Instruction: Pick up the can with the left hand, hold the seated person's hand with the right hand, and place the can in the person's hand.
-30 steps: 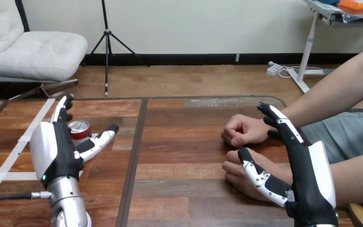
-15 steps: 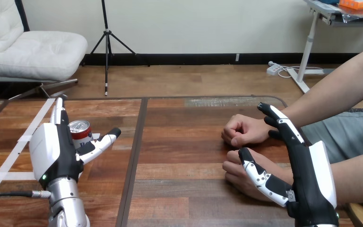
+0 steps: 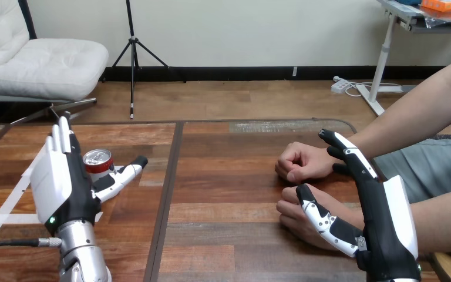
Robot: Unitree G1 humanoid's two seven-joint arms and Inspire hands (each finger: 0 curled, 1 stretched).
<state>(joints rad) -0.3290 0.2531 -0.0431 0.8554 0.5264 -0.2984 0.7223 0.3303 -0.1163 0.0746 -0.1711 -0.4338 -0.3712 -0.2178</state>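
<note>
**A:** Which step is in hand?

**B:** The first, by my reading: taking hold of the can [image 3: 98, 160]. It stands upright on the left part of the counter [image 3: 229, 176], in the gap between the thumb and fingers of the left robot hand [image 3: 59, 182].

**A:** Is it gripped?

**B:** No. That robot hand is spread wide, fingers straight forward and thumb stretched out past the can. I cannot tell whether the palm touches it.

**A:** And the right robot hand [image 3: 387, 217]?

**B:** It is open too. Its straight fingers reach beside the person's fist [image 3: 302, 160], and its thumb lies over the person's nearer hand [image 3: 288, 216], not curled round it.

**A:** What does the next move call for?

**B:** The left fingers should close round the can before any lift. The right robot hand then needs to wrap the person's nearer hand.
</note>
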